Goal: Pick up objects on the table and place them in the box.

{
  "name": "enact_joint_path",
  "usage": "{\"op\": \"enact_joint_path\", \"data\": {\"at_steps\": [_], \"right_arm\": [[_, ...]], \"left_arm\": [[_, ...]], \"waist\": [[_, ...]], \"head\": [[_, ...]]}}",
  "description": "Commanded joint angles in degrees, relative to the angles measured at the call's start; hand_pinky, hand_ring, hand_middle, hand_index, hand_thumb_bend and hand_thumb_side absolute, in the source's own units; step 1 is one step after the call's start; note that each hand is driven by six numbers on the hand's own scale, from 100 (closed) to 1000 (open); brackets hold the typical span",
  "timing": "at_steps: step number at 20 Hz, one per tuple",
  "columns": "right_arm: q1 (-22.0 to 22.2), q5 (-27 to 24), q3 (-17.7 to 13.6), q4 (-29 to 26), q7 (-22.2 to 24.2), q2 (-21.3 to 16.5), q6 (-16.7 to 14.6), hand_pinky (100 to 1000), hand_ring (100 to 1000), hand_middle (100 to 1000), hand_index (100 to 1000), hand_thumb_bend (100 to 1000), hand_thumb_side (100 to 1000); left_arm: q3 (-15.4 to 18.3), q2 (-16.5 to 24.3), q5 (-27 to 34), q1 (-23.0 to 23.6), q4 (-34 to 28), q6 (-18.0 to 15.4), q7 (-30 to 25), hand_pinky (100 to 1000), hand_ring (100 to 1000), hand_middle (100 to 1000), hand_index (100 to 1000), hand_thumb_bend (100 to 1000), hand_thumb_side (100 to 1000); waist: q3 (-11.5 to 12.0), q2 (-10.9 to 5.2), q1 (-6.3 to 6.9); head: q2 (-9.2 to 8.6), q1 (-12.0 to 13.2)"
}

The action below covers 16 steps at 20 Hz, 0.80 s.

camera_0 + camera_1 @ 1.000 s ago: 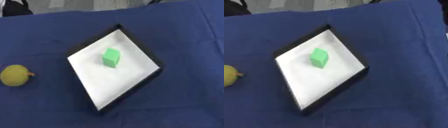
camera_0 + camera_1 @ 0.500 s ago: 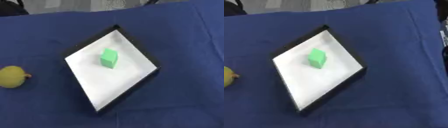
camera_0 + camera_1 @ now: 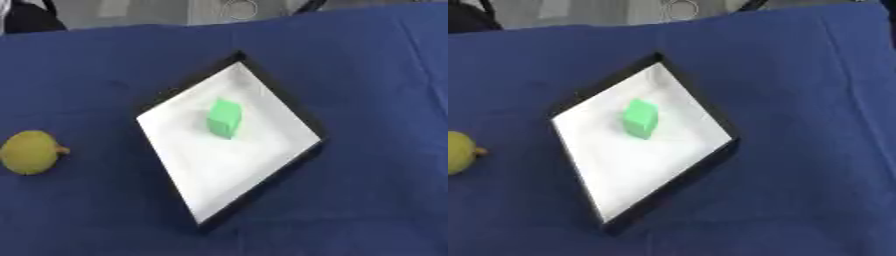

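While green block (image 3: pixel 224 118) sits in box (image 3: pixel 289 107), pear (image 3: pixel 31 152) left

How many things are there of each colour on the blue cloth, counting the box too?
Green: 1, the green block, lying inside the box.
Yellow: 1, the yellow fruit, on the cloth to the left of the box.
White with a black rim: 1, the box.
Total: 3.
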Motion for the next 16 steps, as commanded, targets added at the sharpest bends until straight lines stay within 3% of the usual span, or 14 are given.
{"op": "enact_joint_path", "data": {"at_steps": [1,5,8,16], "right_arm": [[-1.2,0.2,0.0,-0.7,0.4,-1.5,-0.1,1000,995,991,881,100,470],[-1.2,0.4,0.2,-0.5,0.8,-1.4,-0.1,1000,995,991,882,100,470],[-1.3,0.6,0.4,-0.4,1.1,-1.3,-0.1,1000,995,991,882,100,470],[-1.5,0.8,0.8,-0.2,1.5,-1.2,-0.2,1000,996,991,882,100,470]], "left_arm": [[-1.9,2.6,-1.3,-1.1,0.7,-2.1,-2.5,924,889,851,906,291,650],[-4.6,2.2,-2.6,-3.0,0.8,-5.1,-6.1,930,891,845,903,363,651],[-5.8,2.0,-3.2,-4.4,0.4,-7.0,-8.8,934,894,847,902,367,664],[-6.7,1.9,-1.8,-5.4,0.2,-8.3,-14.7,937,900,854,907,363,722]], "waist": [[-0.1,-0.89,-0.75],[-0.2,-0.78,-0.74],[-0.2,-0.76,-0.76],[0.1,-0.89,-0.71]], "head": [[-0.07,0.6],[0.70,1.3],[0.94,1.9],[1.00,5.8]]}}
